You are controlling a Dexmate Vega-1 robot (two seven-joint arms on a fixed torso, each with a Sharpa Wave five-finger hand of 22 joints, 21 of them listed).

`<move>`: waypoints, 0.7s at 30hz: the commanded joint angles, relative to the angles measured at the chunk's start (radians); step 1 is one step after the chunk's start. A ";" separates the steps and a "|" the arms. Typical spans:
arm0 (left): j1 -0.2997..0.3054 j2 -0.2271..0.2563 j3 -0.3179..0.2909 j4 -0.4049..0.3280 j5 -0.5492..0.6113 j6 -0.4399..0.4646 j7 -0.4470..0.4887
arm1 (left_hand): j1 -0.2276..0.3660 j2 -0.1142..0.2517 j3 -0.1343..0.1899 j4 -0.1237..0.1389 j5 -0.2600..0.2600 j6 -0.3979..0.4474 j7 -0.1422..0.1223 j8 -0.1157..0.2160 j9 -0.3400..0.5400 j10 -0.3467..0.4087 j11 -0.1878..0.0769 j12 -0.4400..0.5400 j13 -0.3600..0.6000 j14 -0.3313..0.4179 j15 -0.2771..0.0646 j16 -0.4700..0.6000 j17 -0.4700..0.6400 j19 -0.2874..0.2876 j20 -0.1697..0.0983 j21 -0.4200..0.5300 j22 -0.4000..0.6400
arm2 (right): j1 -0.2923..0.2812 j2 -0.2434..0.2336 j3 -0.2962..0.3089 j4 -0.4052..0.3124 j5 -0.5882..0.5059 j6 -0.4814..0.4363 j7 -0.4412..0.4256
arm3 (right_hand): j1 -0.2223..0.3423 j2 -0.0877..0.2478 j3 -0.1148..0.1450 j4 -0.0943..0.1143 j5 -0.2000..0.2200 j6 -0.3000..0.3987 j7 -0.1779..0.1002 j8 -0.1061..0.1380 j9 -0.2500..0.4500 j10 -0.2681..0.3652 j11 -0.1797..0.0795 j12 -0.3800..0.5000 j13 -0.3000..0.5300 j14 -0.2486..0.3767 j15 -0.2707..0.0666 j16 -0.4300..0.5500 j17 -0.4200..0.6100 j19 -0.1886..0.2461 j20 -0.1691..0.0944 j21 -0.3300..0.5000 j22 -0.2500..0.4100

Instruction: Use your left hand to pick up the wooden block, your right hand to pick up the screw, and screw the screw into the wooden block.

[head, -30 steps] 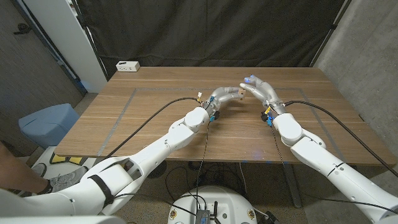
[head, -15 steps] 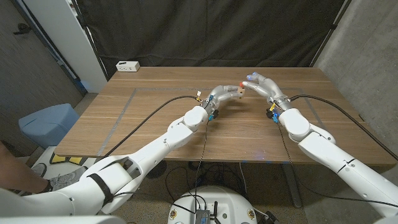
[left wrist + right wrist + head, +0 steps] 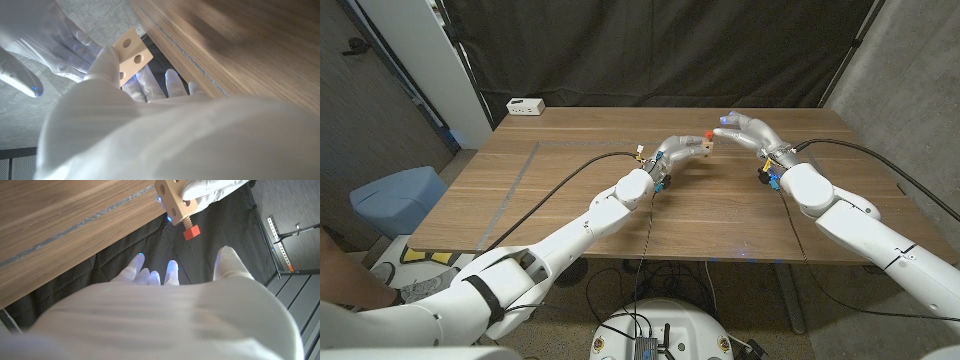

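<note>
My left hand (image 3: 677,154) holds the pale wooden block (image 3: 698,149) up above the middle of the table's far half. A red-headed screw (image 3: 708,136) sticks out of the block's far end. The right wrist view has the block (image 3: 172,200) with the screw (image 3: 190,231) standing in it, and the left hand's fingers (image 3: 205,189) around the block. My right hand (image 3: 752,131) hovers just right of the screw, fingers spread, holding nothing. The left wrist view has the block (image 3: 131,52) with its holes and the right hand (image 3: 45,42) beyond it.
The wooden table (image 3: 570,200) bears grey tape lines. A white power strip (image 3: 525,106) lies at its back left corner. A blue bin (image 3: 395,195) stands on the floor to the left, and a person's shoe (image 3: 420,290) is at the lower left.
My right hand has moved slightly up and to the right. The screw stays in the block. The left hand has hardly moved.
</note>
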 commanded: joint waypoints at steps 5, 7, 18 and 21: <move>-0.017 -0.002 0.006 0.031 0.017 -0.026 -0.009 | 0.016 0.029 0.002 0.003 0.004 0.019 0.007 0.008 0.002 0.003 0.000 0.008 0.033 0.004 -0.078 0.002 0.001 0.000 0.003 0.002 0.003 | 0.032 -0.074 0.013 -0.060 -0.013 -0.074 0.061 | 0.016 0.014 0.006 -0.017 0.006 -0.006 0.004 -0.005 0.003 -0.014 0.002 -0.002 0.001 -0.008 0.002 0.002 -0.002 -0.008 -0.010 0.000 0.002; -0.020 -0.003 0.008 0.036 0.018 -0.032 -0.012 | 0.015 0.029 0.002 0.003 0.004 0.019 0.005 0.008 0.002 0.003 0.000 0.008 0.033 0.005 -0.077 0.002 0.001 0.000 0.003 0.002 0.003 | 0.041 -0.085 0.012 -0.066 -0.016 -0.085 0.074 | 0.020 0.015 0.008 -0.020 0.006 -0.006 0.005 -0.005 0.003 -0.015 0.004 -0.001 0.001 -0.009 0.002 0.002 -0.002 -0.009 -0.012 0.000 0.002; -0.025 -0.006 0.011 0.045 0.031 -0.042 -0.007 | 0.015 0.029 0.002 0.003 0.004 0.021 0.005 0.009 0.002 0.003 0.000 0.008 0.033 0.004 -0.078 0.002 0.001 -0.001 0.004 0.002 0.003 | 0.082 -0.137 0.005 -0.097 -0.026 -0.124 0.148 | 0.058 0.018 0.025 -0.043 0.011 -0.008 -0.004 -0.010 0.002 -0.029 0.003 -0.001 0.001 -0.025 0.009 -0.001 -0.005 -0.024 -0.007 -0.003 0.001; -0.024 -0.006 0.012 0.043 0.033 -0.041 -0.005 | 0.015 0.029 0.001 0.003 0.004 0.020 0.005 0.008 0.002 0.003 0.000 0.008 0.033 0.003 -0.076 0.001 0.001 -0.001 0.004 0.002 0.003 | 0.095 -0.152 0.003 -0.104 -0.024 -0.135 0.173 | 0.072 0.017 0.032 -0.050 0.013 -0.009 -0.007 -0.012 0.002 -0.041 0.000 -0.003 0.001 -0.036 0.013 -0.003 -0.005 -0.030 -0.004 -0.003 0.000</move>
